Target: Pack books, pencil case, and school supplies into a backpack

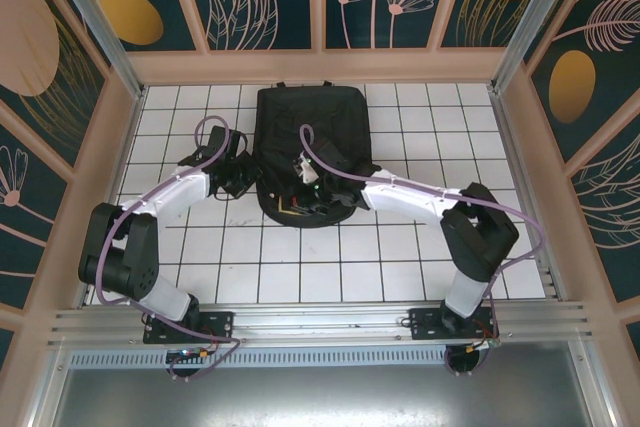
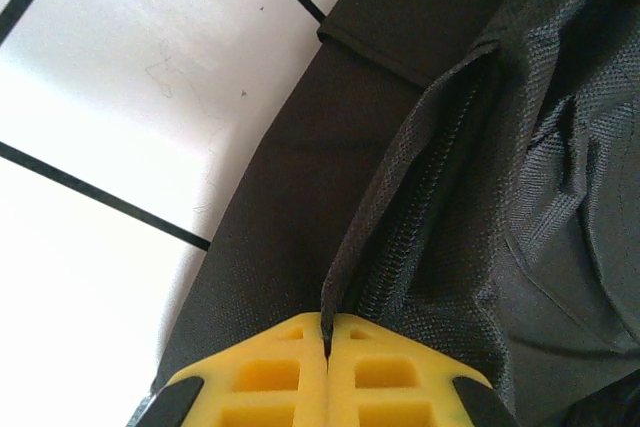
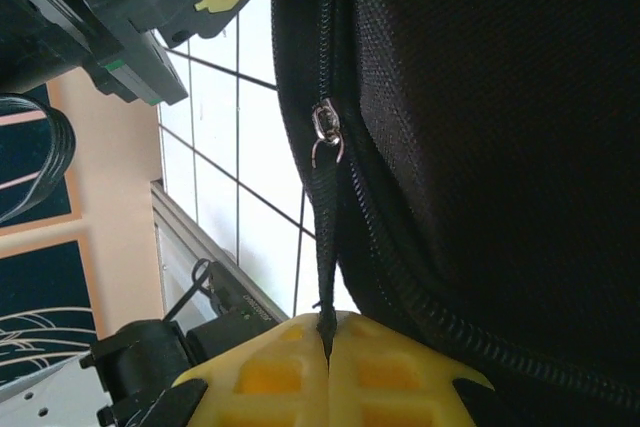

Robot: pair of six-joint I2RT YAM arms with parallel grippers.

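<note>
On the white black-gridded worktop point(image 1: 400, 247), toward far centre, lies the large black soft fabric backpack point(image 1: 310, 117), flat, with its near end facing the arm bases. Both arms reach in to that near end, the left arm from the left side and the right arm from the right.

Left pincer point(image 2: 327, 332): yellow fingers pressed together on a thin black fabric flap point(image 2: 400, 187) that runs beside the zip teeth at the backpack's edge. White worktop tile lies just beside that edge.

Right pincer point(image 3: 327, 332): yellow fingers closed, pinching a narrow black webbing pull strap point(image 3: 322, 237). The strap is taut and leads up to a small silver metal zip slider point(image 3: 326, 132) on the zip track. In the right wrist view, the left pincer's yellow fingers sit at top left, near the backpack's side.
</note>
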